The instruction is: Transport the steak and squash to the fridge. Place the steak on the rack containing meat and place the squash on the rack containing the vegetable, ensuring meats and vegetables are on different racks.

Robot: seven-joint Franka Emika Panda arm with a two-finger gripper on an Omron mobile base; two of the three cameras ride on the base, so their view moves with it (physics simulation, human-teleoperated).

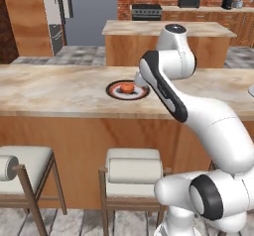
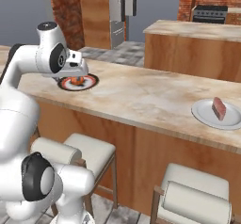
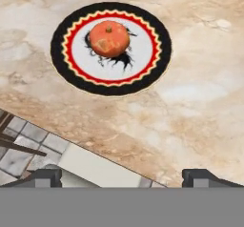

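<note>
Now, left to right:
Stool: a cream padded stool (image 1: 25, 168) with a rolled backrest and brown wooden legs stands below the counter edge at far left; a second stool (image 1: 133, 173) stands beside it.
Fridge: tall, grey, steel-look fridge (image 1: 89, 12) with a dark door edge, at the back beyond the counter, well apart from the arm.
Counter: long counter (image 1: 54, 88) with a beige marbled stone top and orange-brown wooden front.
Plate: round flat plate (image 3: 78, 78), black rim, red ring with a yellow zigzag, white centre with a black splash pattern; it lies on the counter.
Squash: small, round, orange squash (image 3: 109, 38) with a tiny stem, smooth skin, resting in the plate's middle.
Claw: the gripper (image 3: 123, 177) is released, its dark fingertips wide apart, hovering above the counter's near edge; the squash lies ahead of it, apart, nothing between them.
Steak: a reddish-brown slab of steak (image 2: 218, 108) sits on a plain white plate (image 2: 204, 115), far right on the same counter.
Island: a second stone-topped island (image 2: 188, 42) stands behind.
</note>
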